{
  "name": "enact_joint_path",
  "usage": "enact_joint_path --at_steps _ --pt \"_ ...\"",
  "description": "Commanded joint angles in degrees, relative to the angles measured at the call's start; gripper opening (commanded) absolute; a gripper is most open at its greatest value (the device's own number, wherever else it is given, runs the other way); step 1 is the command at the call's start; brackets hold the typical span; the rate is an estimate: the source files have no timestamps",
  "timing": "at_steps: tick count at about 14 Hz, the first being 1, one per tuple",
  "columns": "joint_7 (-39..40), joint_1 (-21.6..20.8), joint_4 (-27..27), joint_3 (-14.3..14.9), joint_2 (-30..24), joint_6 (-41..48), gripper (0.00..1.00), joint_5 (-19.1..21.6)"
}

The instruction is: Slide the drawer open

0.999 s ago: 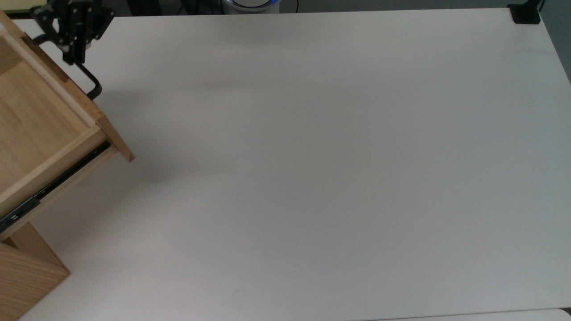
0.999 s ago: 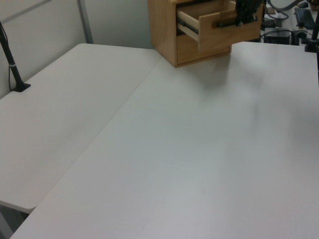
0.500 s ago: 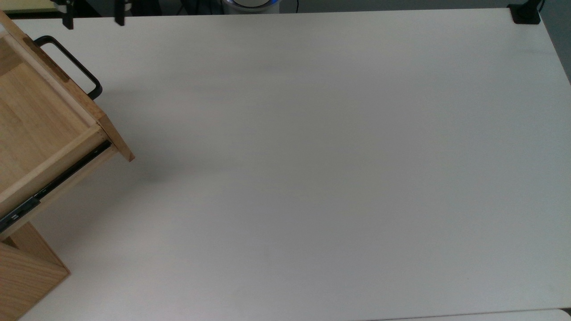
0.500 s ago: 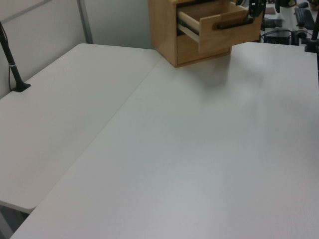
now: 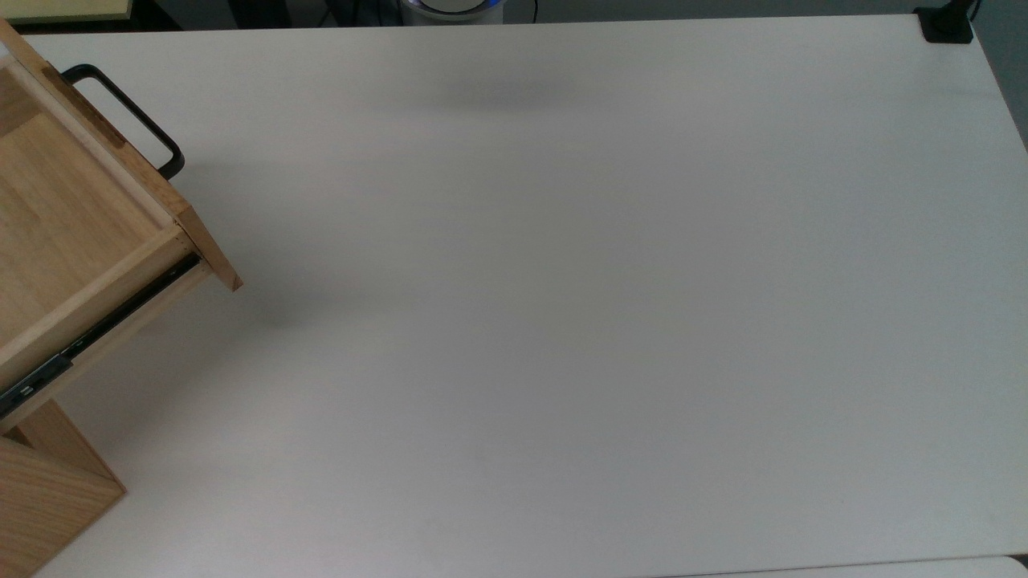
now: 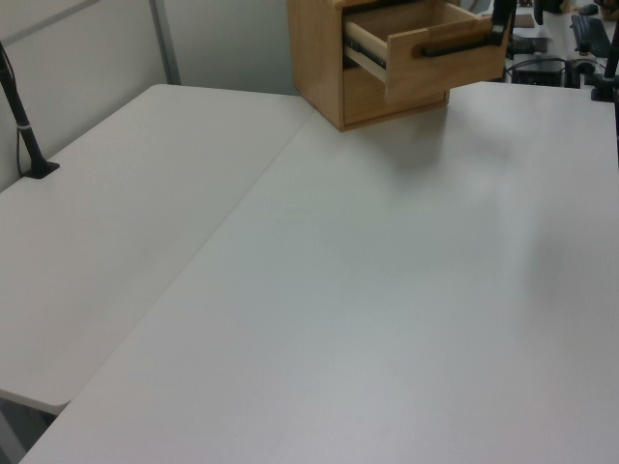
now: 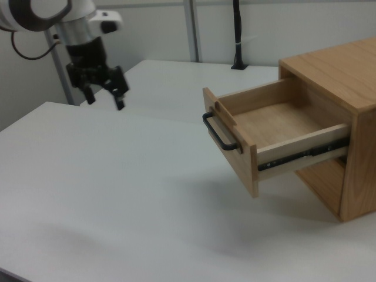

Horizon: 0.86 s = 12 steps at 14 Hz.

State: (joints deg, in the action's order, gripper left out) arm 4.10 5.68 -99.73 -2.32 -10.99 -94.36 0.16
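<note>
We see the light wooden drawer with a black bar handle [image 7: 276, 136] pulled out, well apart from our open black gripper [image 7: 104, 100].

A light natural-wood drawer [image 7: 276, 126] with visible grain and a matt finish carries a thin black metal bar handle [image 7: 219, 133] and dark metal slide rail [image 7: 302, 155], above a smooth, matt white laminate surface [image 5: 562, 321].

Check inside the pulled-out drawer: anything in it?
The drawer shows only its bare wooden floor in the right view and the top view. The rear part, under the cabinet top, is hidden.
</note>
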Motion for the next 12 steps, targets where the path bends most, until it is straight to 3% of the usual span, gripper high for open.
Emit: enact_joint_path --at_steps 1,9,12 --pt "-10.17 0.12 1.55 -4.89 5.79 0.76 1.0 0.28" --pt "-8.85 -1.45 3.92 -3.83 8.96 0.23 1.0 -0.15" --pt "-8.85 -6.37 4.63 1.17 9.67 0.67 1.0 -0.07"
